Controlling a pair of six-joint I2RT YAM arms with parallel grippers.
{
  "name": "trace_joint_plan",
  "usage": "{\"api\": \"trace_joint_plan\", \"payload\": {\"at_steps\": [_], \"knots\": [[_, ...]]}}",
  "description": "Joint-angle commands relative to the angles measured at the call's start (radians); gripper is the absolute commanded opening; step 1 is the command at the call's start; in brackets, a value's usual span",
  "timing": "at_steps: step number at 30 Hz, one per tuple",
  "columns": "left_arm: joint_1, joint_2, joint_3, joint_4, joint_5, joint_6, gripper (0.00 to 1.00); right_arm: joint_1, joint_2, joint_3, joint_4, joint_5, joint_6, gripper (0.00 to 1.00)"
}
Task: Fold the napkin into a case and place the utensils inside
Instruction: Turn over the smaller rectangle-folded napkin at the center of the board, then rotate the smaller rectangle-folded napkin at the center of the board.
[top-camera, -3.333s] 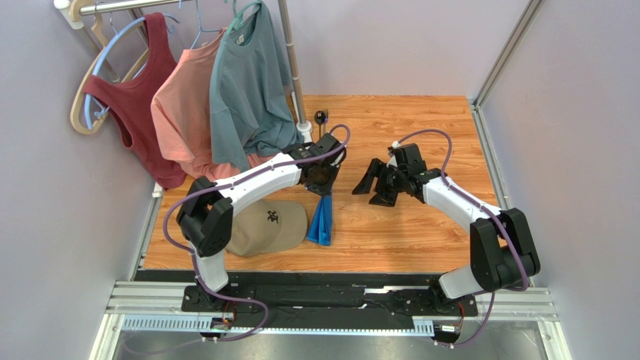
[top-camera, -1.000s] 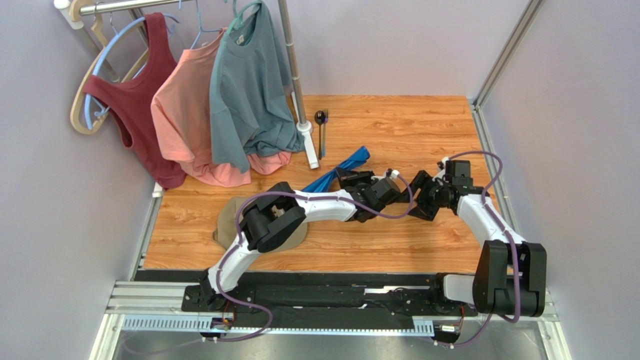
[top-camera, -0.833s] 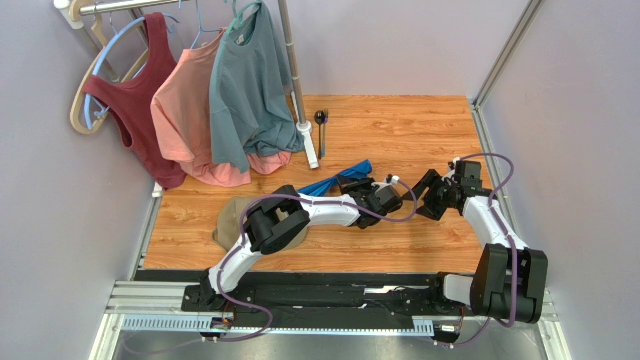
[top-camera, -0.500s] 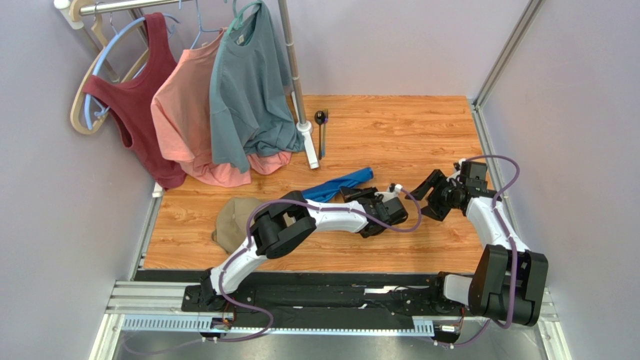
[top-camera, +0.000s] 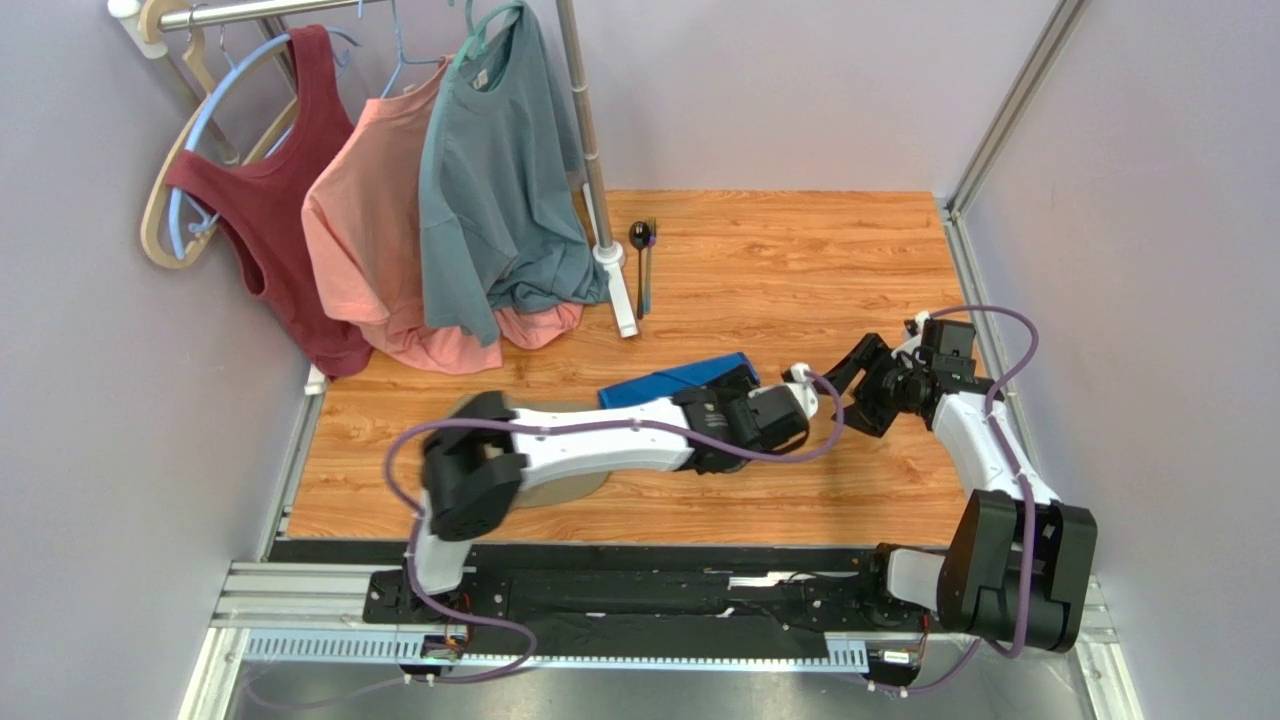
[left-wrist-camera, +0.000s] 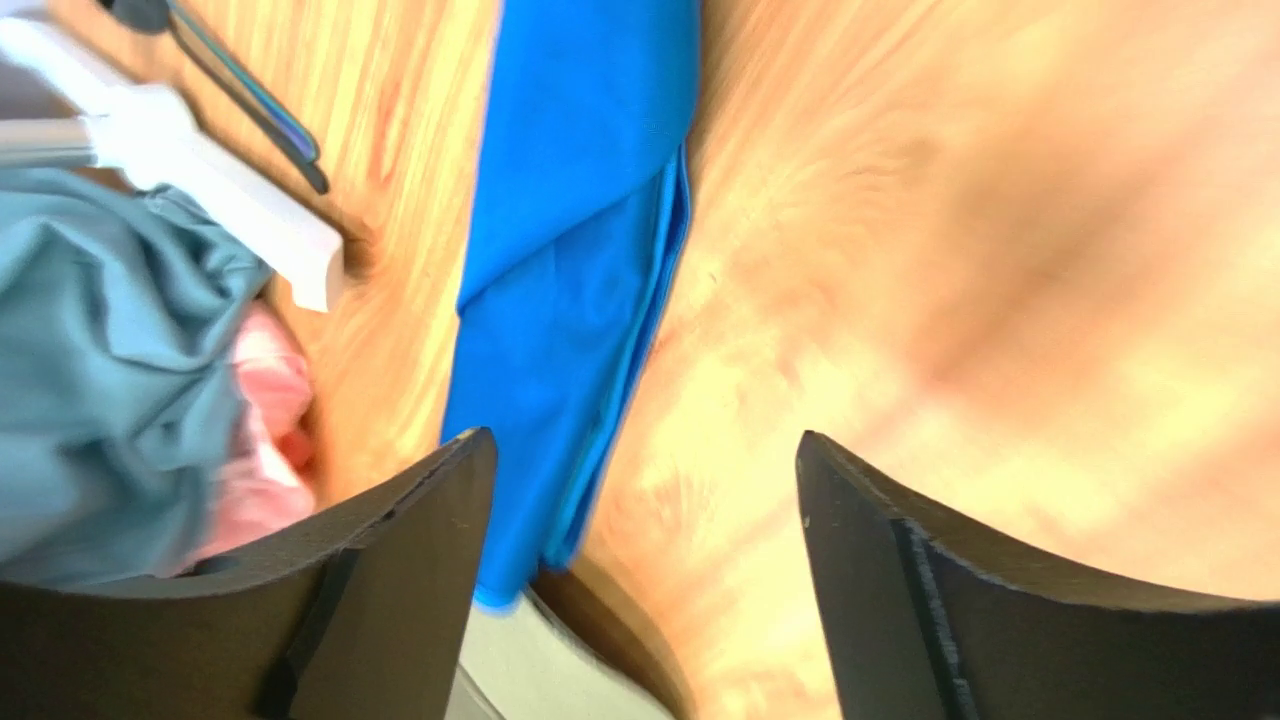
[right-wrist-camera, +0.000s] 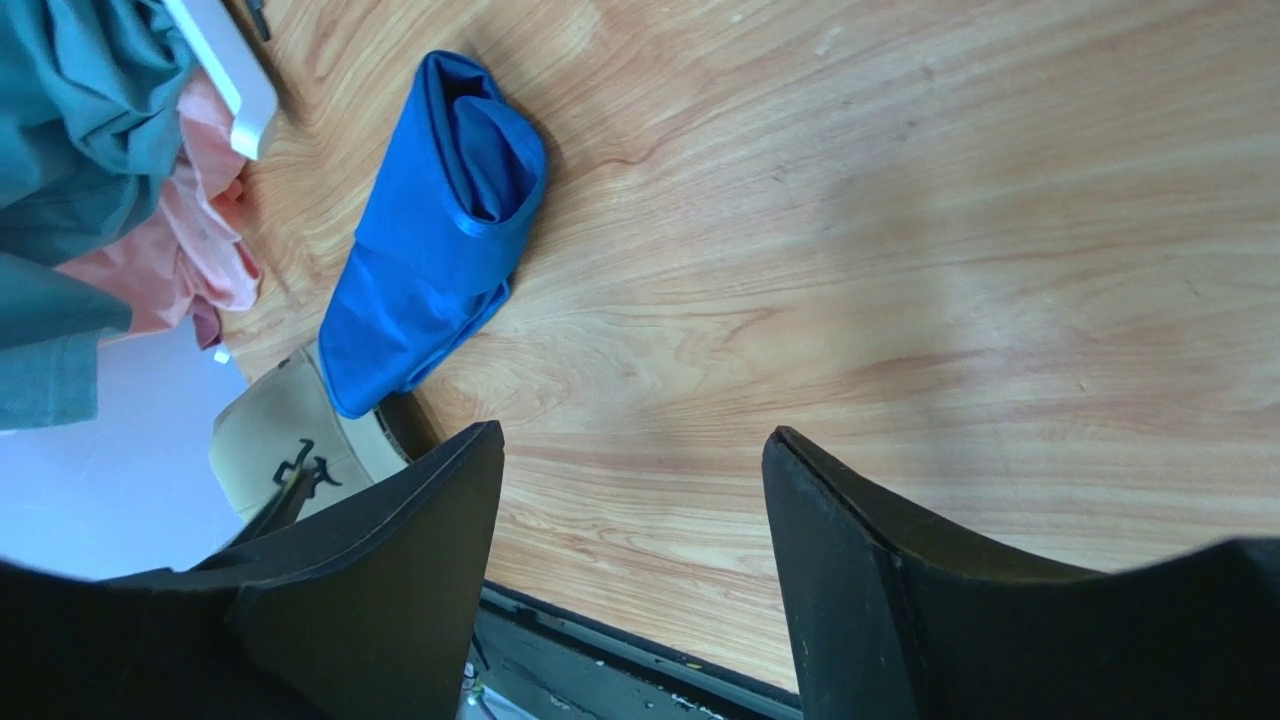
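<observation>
The blue napkin (top-camera: 676, 381) lies flat on the wooden table as a narrow folded strip, one end near the tan cap. It runs up the left wrist view as the napkin (left-wrist-camera: 579, 300) and sits upper left in the right wrist view as the napkin (right-wrist-camera: 436, 240), its far end looped open. My left gripper (top-camera: 736, 420) hovers just beside it on the near side, open (left-wrist-camera: 643, 443) with nothing between the fingers. My right gripper (top-camera: 860, 393) is open (right-wrist-camera: 631, 450) over bare wood to the napkin's right. The utensils (top-camera: 643, 263) lie side by side at the back, also seen as the utensils (left-wrist-camera: 241, 83).
A clothes rack's white foot (top-camera: 619, 293) stands left of the utensils, with a teal T-shirt (top-camera: 496, 165), a pink top and a red tank top hanging. The tan cap (right-wrist-camera: 286, 435) lies under my left arm. Metal rails border the table's right side.
My left gripper opened and let go of the napkin, which dropped from a raised, slanted strip to lying flat. The left arm stretched out and swung. The right arm moved to the right.
</observation>
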Motion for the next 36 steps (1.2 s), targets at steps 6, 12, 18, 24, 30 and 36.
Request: {"api": "trace_joint_plan", "payload": {"at_steps": [6, 12, 18, 24, 30, 36], "knots": [[0.231, -0.339, -0.147, 0.040, 0.525, -0.302, 0.12, 0.137, 0.097, 0.112, 0.121, -0.147, -0.012, 0.70], [0.418, -0.301, -0.249, 0.074, 0.646, -0.388, 0.00, 0.333, 0.215, 0.225, 0.196, -0.190, 0.005, 0.68], [0.478, -0.250, -0.299, 0.151, 0.676, -0.391, 0.00, 0.411, 0.380, 0.241, 0.429, -0.239, 0.141, 0.43], [0.498, -0.212, -0.331, 0.160, 0.656, -0.412, 0.00, 0.410, 0.494, 0.235, 0.574, -0.305, 0.152, 0.26], [0.511, -0.163, -0.361, 0.205, 0.672, -0.431, 0.00, 0.373, 0.583, 0.140, 0.749, -0.348, 0.183, 0.20], [0.512, -0.109, -0.355, 0.220, 0.688, -0.439, 0.00, 0.335, 0.623, 0.091, 0.764, -0.351, 0.163, 0.20]]}}
